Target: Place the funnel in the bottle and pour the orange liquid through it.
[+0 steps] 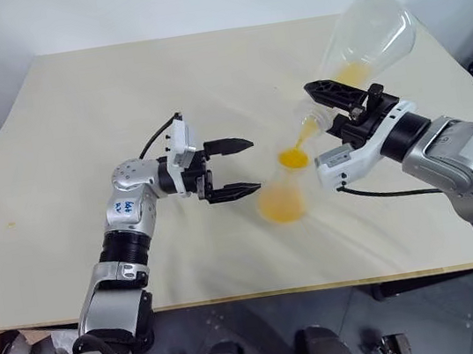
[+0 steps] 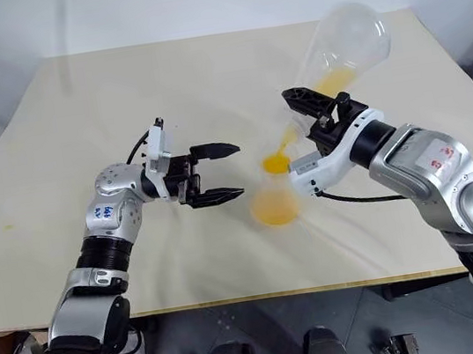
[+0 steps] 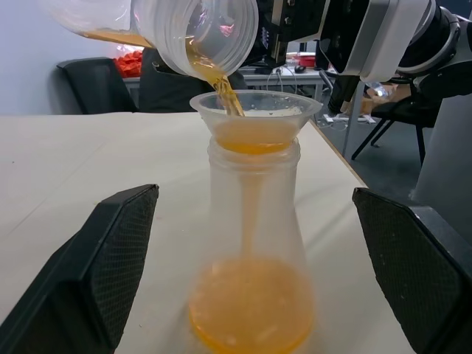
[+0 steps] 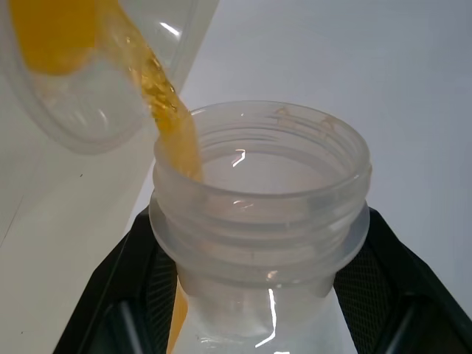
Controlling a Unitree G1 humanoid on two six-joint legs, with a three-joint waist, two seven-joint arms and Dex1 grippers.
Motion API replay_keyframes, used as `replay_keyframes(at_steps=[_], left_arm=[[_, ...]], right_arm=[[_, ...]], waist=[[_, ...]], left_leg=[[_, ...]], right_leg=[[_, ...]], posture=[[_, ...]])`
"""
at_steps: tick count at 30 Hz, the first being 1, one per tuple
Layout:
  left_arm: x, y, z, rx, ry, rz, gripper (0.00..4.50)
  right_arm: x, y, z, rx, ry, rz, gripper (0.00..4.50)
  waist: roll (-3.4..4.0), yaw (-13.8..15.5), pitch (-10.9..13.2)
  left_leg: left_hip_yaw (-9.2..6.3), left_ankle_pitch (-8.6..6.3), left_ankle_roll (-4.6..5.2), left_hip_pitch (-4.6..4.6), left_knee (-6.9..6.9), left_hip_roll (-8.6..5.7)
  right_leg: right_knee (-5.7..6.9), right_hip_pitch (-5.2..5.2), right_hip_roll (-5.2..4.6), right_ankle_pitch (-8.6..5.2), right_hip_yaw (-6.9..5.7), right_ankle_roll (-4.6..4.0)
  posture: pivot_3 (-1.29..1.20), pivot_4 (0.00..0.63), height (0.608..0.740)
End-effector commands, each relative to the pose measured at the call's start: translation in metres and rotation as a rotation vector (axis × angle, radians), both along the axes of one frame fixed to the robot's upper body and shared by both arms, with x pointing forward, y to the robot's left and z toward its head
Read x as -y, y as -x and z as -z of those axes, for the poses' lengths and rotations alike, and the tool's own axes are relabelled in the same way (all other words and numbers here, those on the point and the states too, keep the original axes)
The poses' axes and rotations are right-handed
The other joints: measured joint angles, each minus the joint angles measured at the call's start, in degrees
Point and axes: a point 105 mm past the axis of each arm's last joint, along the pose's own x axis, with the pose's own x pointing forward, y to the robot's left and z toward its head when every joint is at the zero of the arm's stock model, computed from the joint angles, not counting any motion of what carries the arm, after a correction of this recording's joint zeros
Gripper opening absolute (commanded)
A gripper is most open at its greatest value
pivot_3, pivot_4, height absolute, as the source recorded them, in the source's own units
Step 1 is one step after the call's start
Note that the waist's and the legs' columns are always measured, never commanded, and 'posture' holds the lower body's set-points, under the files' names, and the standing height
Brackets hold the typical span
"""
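pouring is well under way: the funnel (image 3: 254,118) sits in the bottle (image 3: 251,258) on the bench (image 1: 77,121), orange liquid (image 3: 251,324) pooling below. right gripper (image 1: 334,113) fingers clamp the tilted flask (image 1: 367,37), some liquid left; left gripper (image 1: 235,168) fingers open beside the bottle.

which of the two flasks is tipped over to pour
The larger clear flask, held in the right gripper, tilted neck-down. The frosted bottle stands upright with the funnel in it.

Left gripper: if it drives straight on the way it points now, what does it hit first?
Likely the bottle: it stands dead ahead between the open fingers of the left gripper, funnel seated in its neck.
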Motion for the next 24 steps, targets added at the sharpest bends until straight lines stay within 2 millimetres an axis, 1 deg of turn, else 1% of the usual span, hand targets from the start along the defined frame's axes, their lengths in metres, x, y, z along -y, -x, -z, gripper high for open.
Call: replay_keyframes(at_steps=[1, 24], left_arm=[[-0.0011, 0.0016, -0.0145, 0.058, 0.01, 0.002, 4.5], [-0.0019, 0.0017, -0.0144, 0.063, 0.011, -0.002, 4.5]], right_arm=[[0.0019, 0.0063, -0.0211, 0.091, -0.001, -0.004, 2.46], [0.0005, 0.0052, -0.0208, 0.09, -0.035, -0.014, 2.46]], waist=[[0.0, 0.0, 0.0], [0.0, -0.01, 0.0]], left_leg=[[0.0, 0.0, 0.0, 0.0, 0.0, 0.0], [0.0, 0.0, 0.0, 0.0, 0.0, 0.0]], right_leg=[[0.0, 0.0, 0.0, 0.0, 0.0, 0.0], [0.01, 0.0, 0.0, 0.0, 0.0, 0.0]], posture=[[0.0, 0.15, 0.74], [0.0, 0.15, 0.74]])
